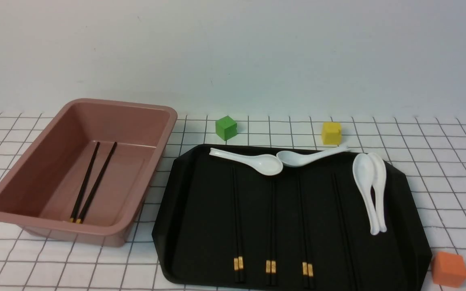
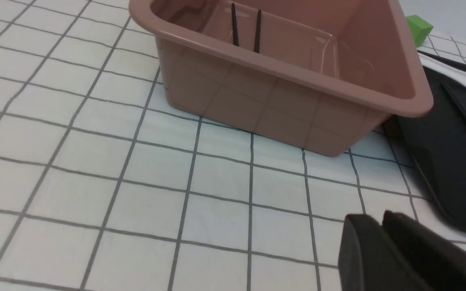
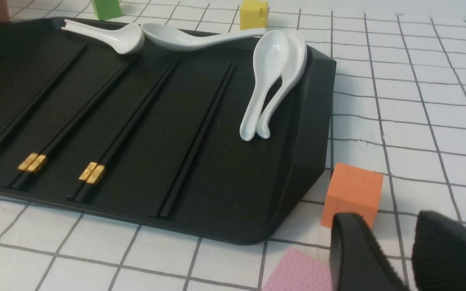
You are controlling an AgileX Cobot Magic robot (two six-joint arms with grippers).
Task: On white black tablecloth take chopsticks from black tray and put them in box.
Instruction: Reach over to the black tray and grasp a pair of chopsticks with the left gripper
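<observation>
The black tray [image 1: 200,226] lies on the white grid tablecloth [image 1: 439,161]. Several pairs of black chopsticks [image 1: 271,226] lie on it lengthwise; three pairs show gold bands, also in the right wrist view [image 3: 91,173]. The pink box [image 1: 47,161] stands left of the tray with one pair of chopsticks [image 1: 91,182] inside, also seen in the left wrist view [image 2: 235,28]. My left gripper [image 2: 378,218] is shut and empty, above the cloth in front of the box [image 2: 257,101]. My right gripper [image 3: 388,216] is open and empty beside the tray's near right corner [image 3: 233,182]. Neither gripper shows in the front view.
Several white spoons [image 1: 368,190] lie on the tray's far and right parts. A green cube [image 1: 226,127] and a yellow cube [image 1: 331,133] stand behind the tray. An orange cube [image 3: 352,192] stands just beyond my right fingertips. A pink textured square [image 3: 297,270] lies on the cloth there.
</observation>
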